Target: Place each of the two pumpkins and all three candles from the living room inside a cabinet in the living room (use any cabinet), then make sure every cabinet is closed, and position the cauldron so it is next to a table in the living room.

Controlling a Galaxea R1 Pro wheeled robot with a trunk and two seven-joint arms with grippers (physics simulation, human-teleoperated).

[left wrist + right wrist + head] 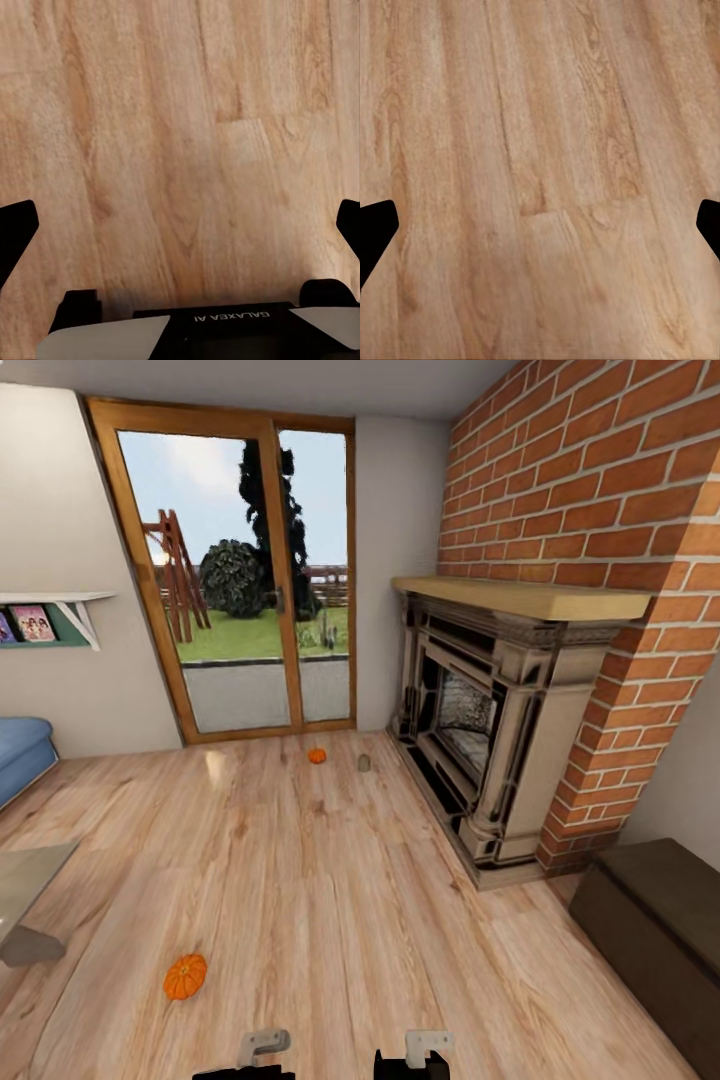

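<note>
One orange pumpkin [185, 976] lies on the wooden floor close in front of me, to the left. A second pumpkin [317, 755] rests farther off near the glass door, with a grey-beige candle [364, 763] just to its right. The dark-brown cabinet [650, 920] stands low at the right, its front shut. A corner of the glass-topped table [25, 875] juts in at the left. My left gripper [180, 225] and right gripper [540, 225] both hang open over bare floorboards, nothing between the fingers. The cauldron is out of view.
An ornate beige fireplace [490, 730] against a brick wall [590, 490] fills the right side. A blue sofa [20, 755] sits at the far left under a wall shelf [55, 605]. A wood-framed glass door [240, 570] closes the far wall.
</note>
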